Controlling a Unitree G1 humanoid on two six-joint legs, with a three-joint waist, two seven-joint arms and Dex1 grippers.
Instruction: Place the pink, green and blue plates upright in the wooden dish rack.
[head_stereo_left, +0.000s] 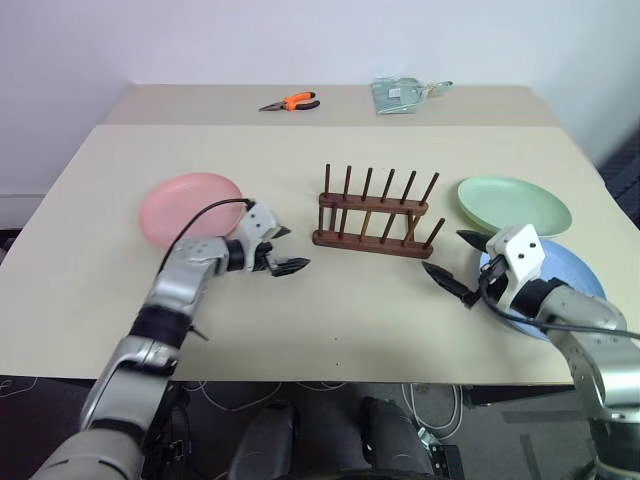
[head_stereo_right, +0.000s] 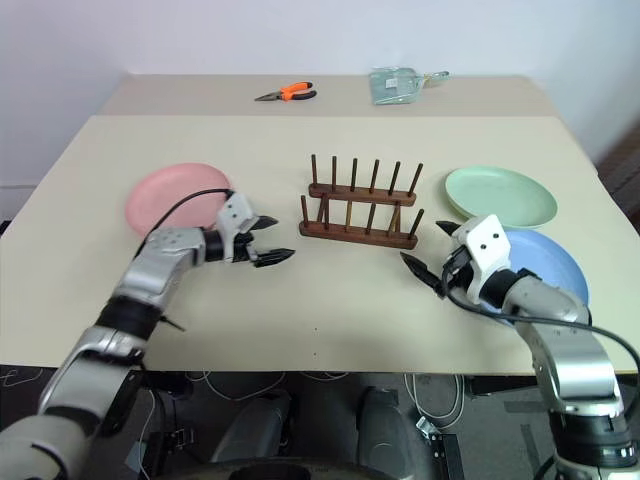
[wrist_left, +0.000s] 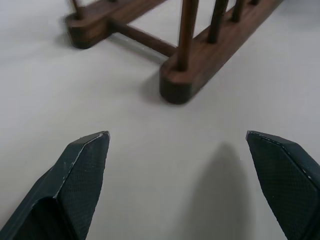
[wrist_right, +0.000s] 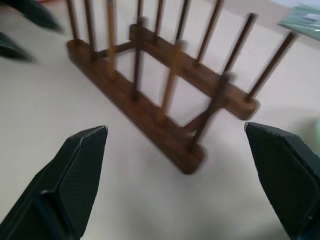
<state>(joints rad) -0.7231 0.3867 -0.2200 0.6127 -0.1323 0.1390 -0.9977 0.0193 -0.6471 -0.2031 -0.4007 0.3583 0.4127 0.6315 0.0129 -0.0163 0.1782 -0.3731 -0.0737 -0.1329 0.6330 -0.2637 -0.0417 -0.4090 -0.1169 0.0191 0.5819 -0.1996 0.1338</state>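
The wooden dish rack (head_stereo_left: 375, 215) stands empty in the middle of the table. A pink plate (head_stereo_left: 190, 207) lies flat to its left. To the rack's right, a green plate (head_stereo_left: 514, 205) lies flat, with a blue plate (head_stereo_left: 575, 280) flat in front of it. My left gripper (head_stereo_left: 293, 248) hovers open between the pink plate and the rack's left end (wrist_left: 200, 70), holding nothing. My right gripper (head_stereo_left: 445, 252) is open and empty just off the rack's right end (wrist_right: 150, 110), and its wrist covers part of the blue plate.
Orange-handled pliers (head_stereo_left: 290, 102) and a clear plastic packet (head_stereo_left: 400, 95) lie on the far table section. The table's front edge (head_stereo_left: 330, 378) runs under my forearms. Bare tabletop stretches in front of the rack.
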